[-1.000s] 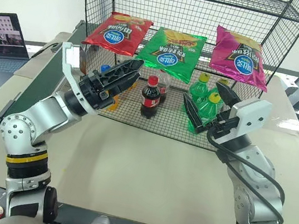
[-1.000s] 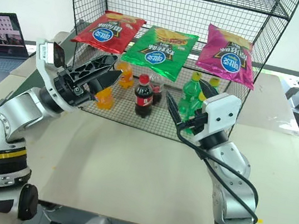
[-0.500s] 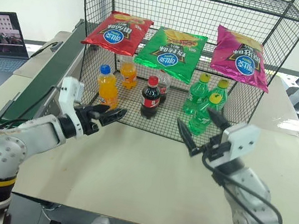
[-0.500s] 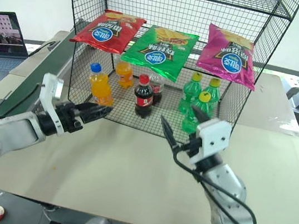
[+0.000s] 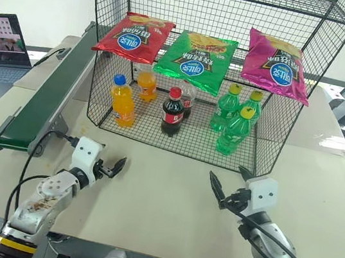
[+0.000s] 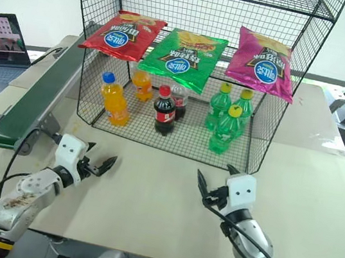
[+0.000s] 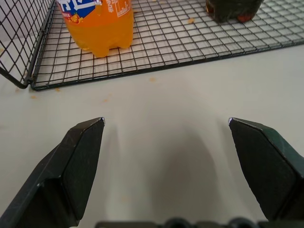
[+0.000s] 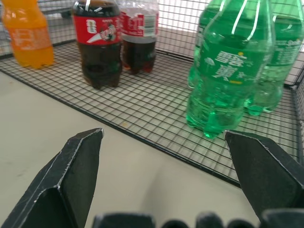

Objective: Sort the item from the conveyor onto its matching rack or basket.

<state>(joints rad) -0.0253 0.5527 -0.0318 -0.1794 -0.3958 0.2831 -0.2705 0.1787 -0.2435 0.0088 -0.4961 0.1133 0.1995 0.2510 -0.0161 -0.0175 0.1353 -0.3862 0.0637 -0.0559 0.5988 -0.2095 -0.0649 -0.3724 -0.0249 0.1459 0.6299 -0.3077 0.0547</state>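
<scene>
Head views: the green snack bag (image 5: 196, 60) lies on the slanted middle tier of the black wire rack (image 5: 112, 10), between a red bag (image 5: 133, 35) and a magenta bag (image 5: 277, 65) — high above and well apart from both tools. The left tool (image 5: 110, 166) and right tool (image 5: 227, 188) hover low over the desk (image 5: 162, 199), jaws spread, holding nothing. The conveyor (image 5: 47, 97) runs along the rack's left side.

Left wrist view: fingers (image 7: 78, 161) wide apart — an orange bottle (image 7: 99, 23) stands ahead.

Right wrist view: fingers (image 8: 71, 175) wide apart, green bottles (image 8: 228, 71) and cola bottles (image 8: 102, 42) ahead.
</scene>
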